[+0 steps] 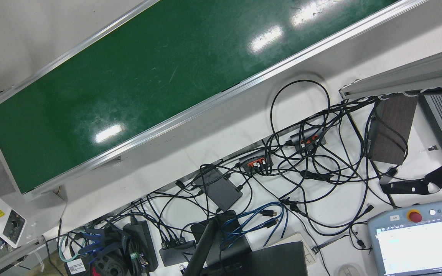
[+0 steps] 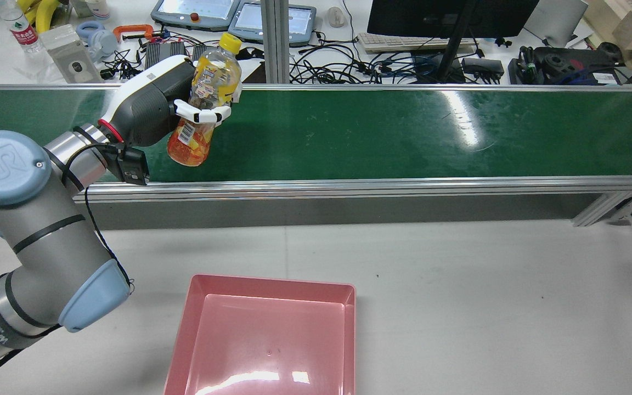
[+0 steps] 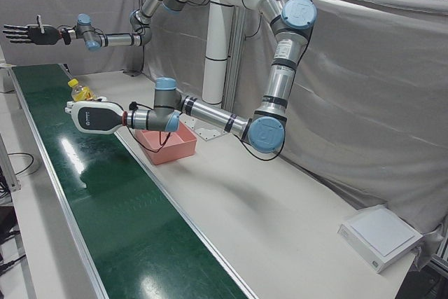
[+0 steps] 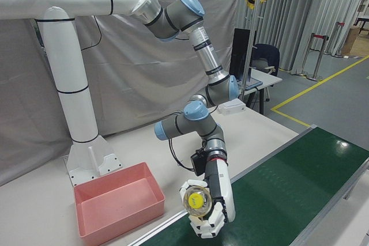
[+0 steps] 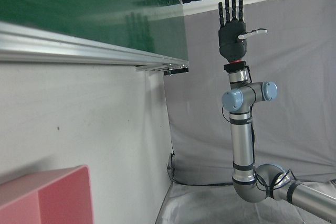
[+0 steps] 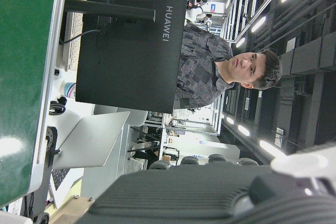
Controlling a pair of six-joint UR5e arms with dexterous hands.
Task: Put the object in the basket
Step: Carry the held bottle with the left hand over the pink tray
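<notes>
I have the bottle [image 2: 203,99] in my left hand [image 2: 154,101], the white fingers [image 2: 202,116] wrapped around its waist, yellow cap tilted up and away toward the top of the rear view and the orange base hanging low over the green belt [image 2: 382,131]. I judge the mid-body grip sensible: it keeps the weight near the palm, and the bottle looks clear of the belt surface, though the rear view alone does not settle that. In the right-front view the cap [image 4: 196,200] faces the camera at the lower middle, with the fingers circling the bottle below it. The pink basket [image 2: 264,334] sits empty at the lower middle of the rear view, on the grey worktop [image 2: 458,285], well apart from the bottle and on the near side of the belt's aluminium rail [image 2: 349,186]. That rail is the edge I mind: the base must pass above it, then above the basket's far rim, before I let go. The worktop between the rail and the basket is bare, so there is open room to swing across. My right hand [image 3: 24,33] is parked high at the upper left of the left-front view, fingers spread and holding nothing, far from the path.
</notes>
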